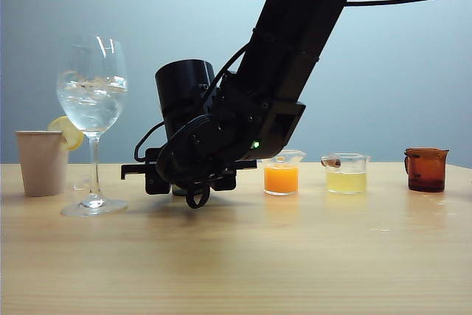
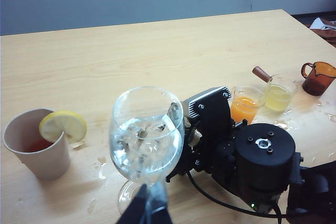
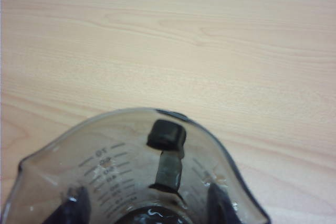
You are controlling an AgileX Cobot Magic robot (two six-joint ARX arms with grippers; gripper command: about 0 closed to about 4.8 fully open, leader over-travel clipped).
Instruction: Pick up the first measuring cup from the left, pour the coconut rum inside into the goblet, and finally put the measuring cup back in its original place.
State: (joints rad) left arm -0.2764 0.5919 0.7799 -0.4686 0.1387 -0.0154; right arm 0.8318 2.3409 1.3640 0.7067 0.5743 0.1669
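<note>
Low over the wooden table [image 1: 236, 256], right of the goblet [image 1: 92, 94], the right arm is angled steeply down from upper right, its right gripper [image 1: 198, 195] nearly touching the tabletop. Only in the right wrist view is the measuring cup [image 3: 134, 177] clearly seen, smoky, graduated, clasped between the right fingers [image 3: 73, 208]. The left gripper [image 2: 147, 211] is barely seen beneath the goblet; its jaws are shut.
</note>
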